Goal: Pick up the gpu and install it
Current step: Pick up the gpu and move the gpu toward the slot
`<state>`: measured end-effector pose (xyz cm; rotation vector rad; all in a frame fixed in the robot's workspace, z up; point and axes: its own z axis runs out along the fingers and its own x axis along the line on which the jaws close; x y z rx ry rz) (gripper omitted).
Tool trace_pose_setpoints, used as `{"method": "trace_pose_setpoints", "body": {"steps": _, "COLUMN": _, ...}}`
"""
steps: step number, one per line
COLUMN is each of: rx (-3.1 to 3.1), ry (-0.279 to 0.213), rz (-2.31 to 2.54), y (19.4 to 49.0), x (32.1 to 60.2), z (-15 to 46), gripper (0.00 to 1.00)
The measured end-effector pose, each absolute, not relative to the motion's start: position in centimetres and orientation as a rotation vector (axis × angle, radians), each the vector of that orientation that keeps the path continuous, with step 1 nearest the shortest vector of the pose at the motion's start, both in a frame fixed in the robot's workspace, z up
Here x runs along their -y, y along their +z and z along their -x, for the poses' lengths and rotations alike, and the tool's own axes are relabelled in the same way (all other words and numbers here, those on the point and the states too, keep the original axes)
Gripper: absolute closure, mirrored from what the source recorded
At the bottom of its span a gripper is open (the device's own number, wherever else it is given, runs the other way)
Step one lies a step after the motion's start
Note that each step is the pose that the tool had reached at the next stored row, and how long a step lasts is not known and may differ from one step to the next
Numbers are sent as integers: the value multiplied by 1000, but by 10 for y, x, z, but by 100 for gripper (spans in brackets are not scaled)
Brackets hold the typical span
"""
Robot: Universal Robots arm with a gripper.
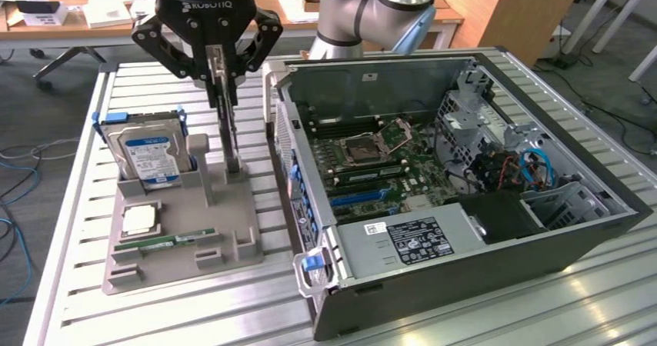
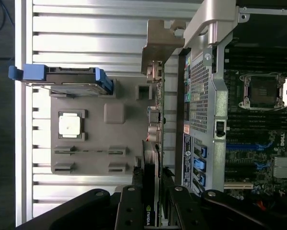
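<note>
Grips the gpu (image 1: 234,138) by its upper edge, gripper (image 1: 224,98) fingers closed against both faces. Holds it upright, edge-on, at the grey holder tray (image 1: 185,265), between the open computer case (image 1: 575,231) and the hard drive (image 1: 152,155).

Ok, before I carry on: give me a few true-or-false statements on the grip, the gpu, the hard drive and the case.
1. The end effector is shut on the gpu. True.
2. The gpu is seated in the motherboard. False: it is held upright at the grey holder, outside the computer case.
3. The hard drive stands upright in the grey holder. True.
4. The computer case is closed. False: its side is open, and the motherboard is exposed.
</note>
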<state>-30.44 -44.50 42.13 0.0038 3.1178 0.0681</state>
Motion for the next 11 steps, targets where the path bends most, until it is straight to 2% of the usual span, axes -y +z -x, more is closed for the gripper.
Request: {"method": "trace_pose_setpoints", "body": {"steps": 11, "rx": -3117, "ry": 69, "rz": -4, "y": 423, "x": 445, "z": 299, "gripper": 74}}
